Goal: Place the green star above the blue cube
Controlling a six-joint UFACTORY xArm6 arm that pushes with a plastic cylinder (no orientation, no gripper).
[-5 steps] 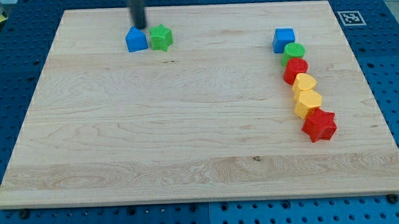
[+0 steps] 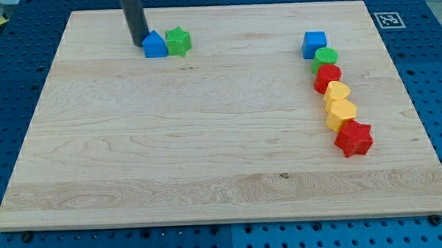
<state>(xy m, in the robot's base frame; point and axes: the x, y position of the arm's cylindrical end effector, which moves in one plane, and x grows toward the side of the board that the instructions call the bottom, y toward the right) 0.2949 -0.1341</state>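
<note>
The green star [image 2: 178,41] lies near the board's top left. A small blue block [image 2: 155,45] sits right against its left side. My tip [image 2: 138,44] is down on the board just left of that blue block, touching or nearly touching it. A blue cube [image 2: 315,43] stands at the upper right, at the top of a column of blocks, far from the star.
Below the blue cube runs a column: a green round block [image 2: 325,58], a red block [image 2: 327,77], two yellow blocks [image 2: 338,92] [image 2: 341,112] and a red star [image 2: 353,138]. The wooden board [image 2: 207,161] lies on a blue pegboard. A marker tag [image 2: 387,19] sits at the top right corner.
My tip has moved from above the small blue block to its left side. The blue block has shifted slightly right against the green star.
</note>
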